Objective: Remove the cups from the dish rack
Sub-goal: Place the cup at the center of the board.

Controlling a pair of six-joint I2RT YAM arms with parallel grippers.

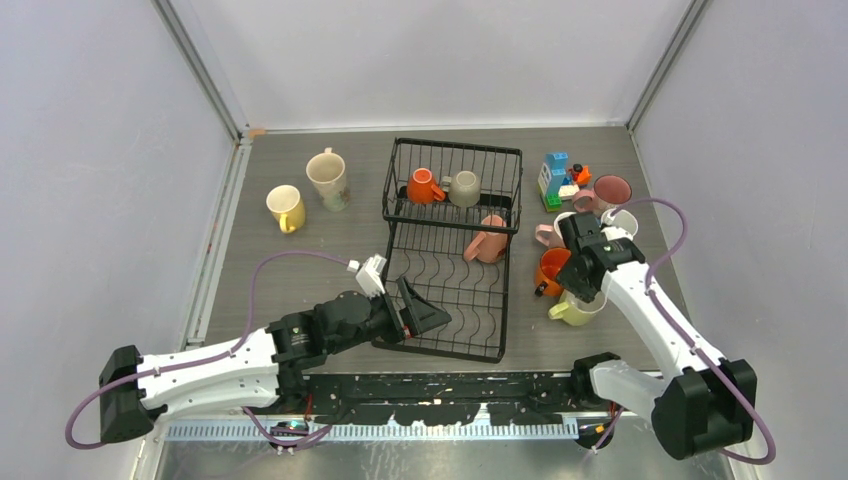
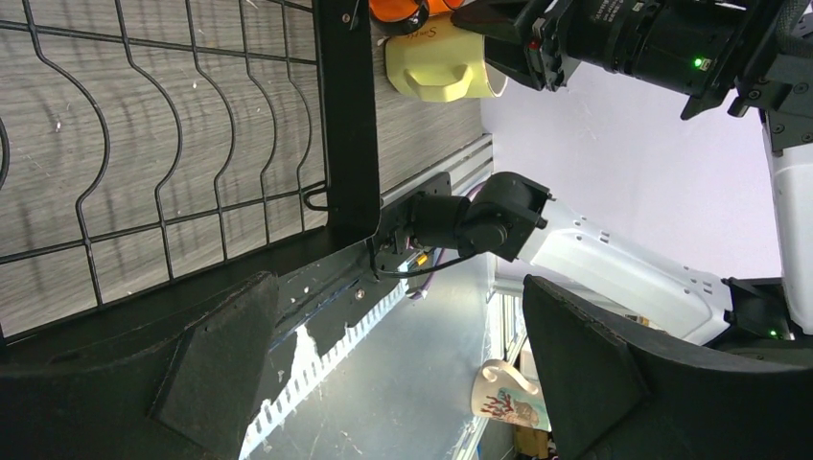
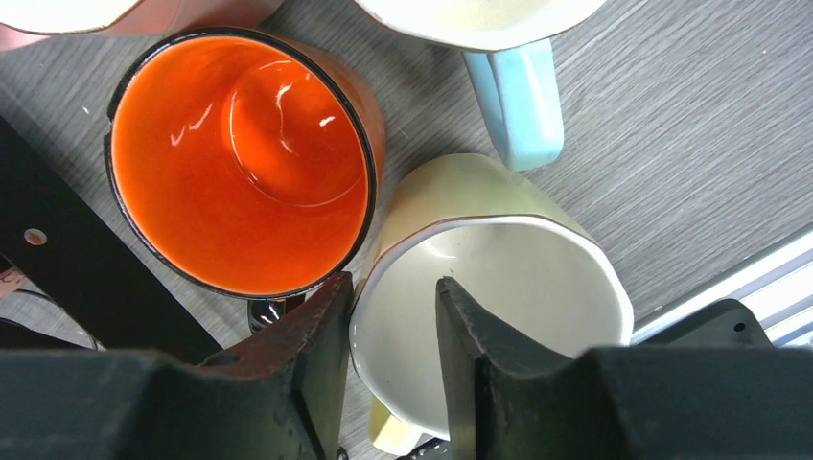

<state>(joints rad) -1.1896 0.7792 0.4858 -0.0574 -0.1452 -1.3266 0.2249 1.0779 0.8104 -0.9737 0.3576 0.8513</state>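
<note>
My right pincer (image 3: 388,297) hangs over the pale cup (image 3: 499,278), which sits on the surface (image 3: 671,144) to the right of the rack (image 1: 440,222). One finger is inside the bowl and the other is outside, between it and a neighbouring orange cup (image 3: 240,163). The jaws are parted with a gap to the wall, so nothing is gripped. Both cups face mouth-up and are empty (the orange one is glossy inside), and they touch each other. A blue-handled cup (image 3: 518,96) sits just beyond them.

My left pincer (image 2: 398,316) is spread wide and empty at the rack's near rim. The rack's tall basket holds a second orange cup (image 1: 424,187) and a grey cup (image 1: 464,188) side by side. A pink cup (image 1: 486,242) lies tipped on the flat tray, close to the basket. Left of the rack, a yellow cup (image 1: 285,207) and a cream cup (image 1: 327,177) stand on the surface.
</note>
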